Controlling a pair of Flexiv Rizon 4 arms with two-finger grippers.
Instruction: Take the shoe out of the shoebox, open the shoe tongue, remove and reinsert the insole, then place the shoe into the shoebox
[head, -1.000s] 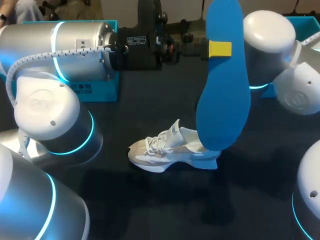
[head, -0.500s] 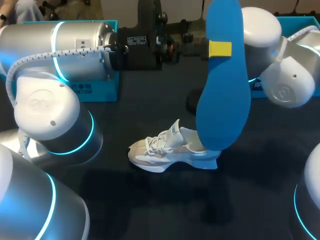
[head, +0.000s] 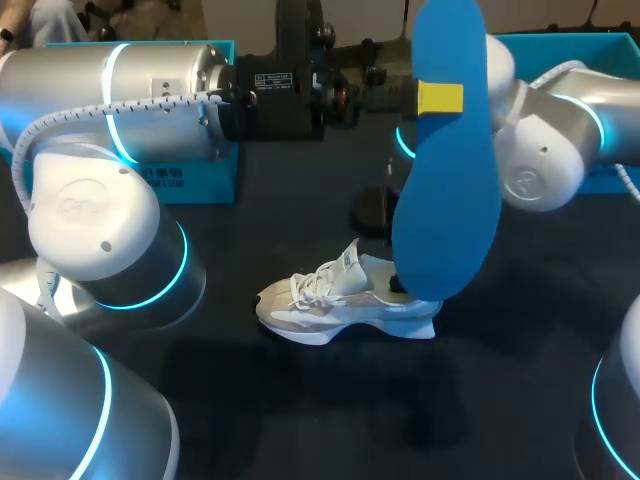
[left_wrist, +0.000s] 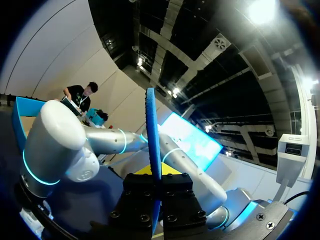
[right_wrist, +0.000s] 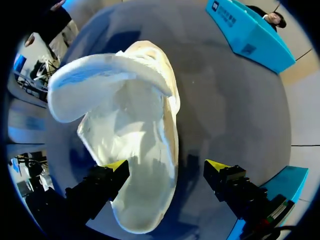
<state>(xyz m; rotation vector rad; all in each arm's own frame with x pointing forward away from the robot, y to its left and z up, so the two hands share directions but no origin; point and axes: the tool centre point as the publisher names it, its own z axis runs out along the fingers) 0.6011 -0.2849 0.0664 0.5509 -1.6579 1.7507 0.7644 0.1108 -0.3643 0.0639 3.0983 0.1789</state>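
The white shoe (head: 335, 298) stands on its sole on the dark table, laces up. High above it my left gripper (head: 440, 98) is shut on the blue insole (head: 447, 190), which hangs upright, toe end down. In the left wrist view the insole (left_wrist: 152, 130) stands edge-on between that gripper's (left_wrist: 156, 176) closed fingers. My right arm (head: 545, 150) comes in from the right, and its gripper is hidden behind the insole in the head view. Seen from the right wrist, my right gripper (right_wrist: 166, 167) is open just over the shoe (right_wrist: 135, 120), one end of it between the fingers.
A teal box (head: 190, 178) stands at the back left behind my left arm. Another teal box (head: 600, 60) stands at the back right. From the right wrist, teal boxes (right_wrist: 250, 32) show beyond the shoe and beside the gripper (right_wrist: 272, 192).
My right arm has swung left from the right side to behind the insole, near the shoe. The left arm and the insole have stayed where they were.
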